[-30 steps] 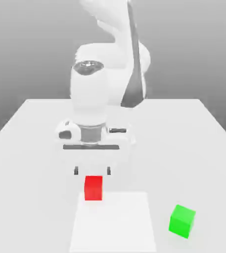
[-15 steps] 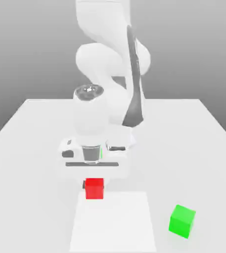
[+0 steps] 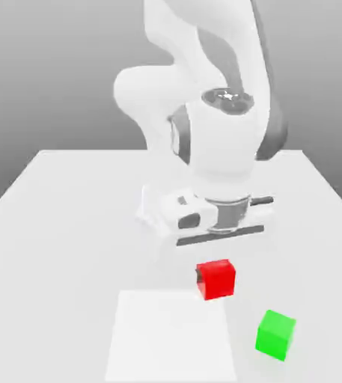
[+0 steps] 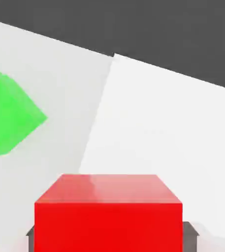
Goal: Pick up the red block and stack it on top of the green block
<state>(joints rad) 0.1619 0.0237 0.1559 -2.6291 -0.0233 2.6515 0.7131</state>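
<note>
The red block (image 3: 216,279) is held between the fingers of my gripper (image 3: 216,283), which is shut on it under the white hand. It hangs by the far right corner of the pale square patch (image 3: 170,336), well clear of the table. A dark finger (image 3: 198,278) shows at its left side. In the hand view the red block (image 4: 108,211) sits close in front, with the gripper (image 4: 109,238) closed around it and dark fingertips (image 4: 29,237) at both sides. The green block (image 3: 276,334) rests on the table, nearer the camera and to the exterior view's right of the red one, apart from it; the hand view has the green block (image 4: 6,118) too.
The white table (image 3: 46,224) stretches wide around the arm's base. The arm's large white body (image 3: 218,149) stands over the table's middle, behind the blocks. The pale patch (image 4: 168,133) lies flat on the surface.
The hand has swung to the exterior view's right and turned, carrying the red block from the patch's far left edge to near its far right corner, closer to the green block.
</note>
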